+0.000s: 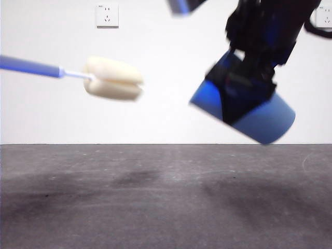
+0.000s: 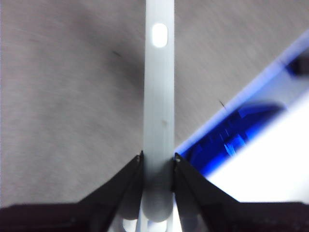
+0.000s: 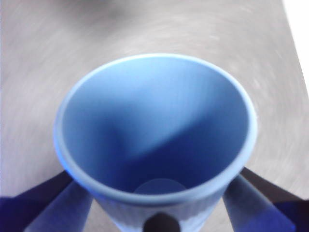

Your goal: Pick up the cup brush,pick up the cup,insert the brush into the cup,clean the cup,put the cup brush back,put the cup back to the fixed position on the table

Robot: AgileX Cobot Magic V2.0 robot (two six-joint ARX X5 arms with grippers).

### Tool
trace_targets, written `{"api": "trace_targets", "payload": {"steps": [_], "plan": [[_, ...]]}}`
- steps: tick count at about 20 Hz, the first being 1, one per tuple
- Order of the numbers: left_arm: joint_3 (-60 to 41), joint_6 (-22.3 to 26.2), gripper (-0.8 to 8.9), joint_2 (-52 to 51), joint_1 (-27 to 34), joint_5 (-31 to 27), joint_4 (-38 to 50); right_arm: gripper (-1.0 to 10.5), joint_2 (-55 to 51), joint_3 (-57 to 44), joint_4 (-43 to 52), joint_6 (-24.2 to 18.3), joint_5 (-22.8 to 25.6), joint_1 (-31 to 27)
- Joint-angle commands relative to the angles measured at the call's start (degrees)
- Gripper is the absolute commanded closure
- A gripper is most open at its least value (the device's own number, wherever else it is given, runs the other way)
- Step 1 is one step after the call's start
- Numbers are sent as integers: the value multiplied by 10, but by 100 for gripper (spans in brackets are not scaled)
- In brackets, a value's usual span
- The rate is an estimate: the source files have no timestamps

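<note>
At the left of the front view, the cup brush (image 1: 78, 75) hangs in the air, well above the table (image 1: 155, 202). Its handle runs in level from the left edge, and its cream sponge head (image 1: 113, 78) points right toward the cup. The left wrist view shows the left gripper (image 2: 158, 159) clenched on the flat pale handle (image 2: 159, 96), one black jaw pressing on each side. A bright glare on the handle lies far out from the jaws, over the grey table.

On the wall behind, a white socket (image 1: 107, 15) sits above the sponge head.

Further right, the cup (image 1: 249, 114) is also held in the air, tilted steeply, clear of the table and apart from the sponge. The right gripper (image 1: 249, 88) comes down from the top right, dark and large, and clamps the cup's side. In the right wrist view the cup's open mouth (image 3: 154, 125) faces the camera, with the right gripper's jaws pressing on its ribbed wall from both sides. The inside of the cup holds nothing.
</note>
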Motion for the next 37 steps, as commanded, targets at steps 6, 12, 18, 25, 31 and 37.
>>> {"api": "trace_targets", "payload": {"steps": [6, 12, 18, 25, 31, 37], "plan": [[-1, -149, 821, 68, 11, -82, 208, 958, -162, 3, 4, 212, -36, -2], [-1, -174, 821, 243, 41, -61, 360, 958, -309, 3, 3, 249, -62, -2], [-1, -229, 821, 389, 76, -33, 479, 958, -400, 3, -36, 249, -62, -2], [-1, -251, 821, 474, 83, -34, 550, 958, -412, 3, -68, 271, -79, -2], [-1, -250, 821, 528, 83, -35, 549, 958, -412, 3, -68, 273, -79, -2], [-1, -250, 799, 549, 83, -34, 537, 958, -412, 3, -70, 279, -77, -2]]}}
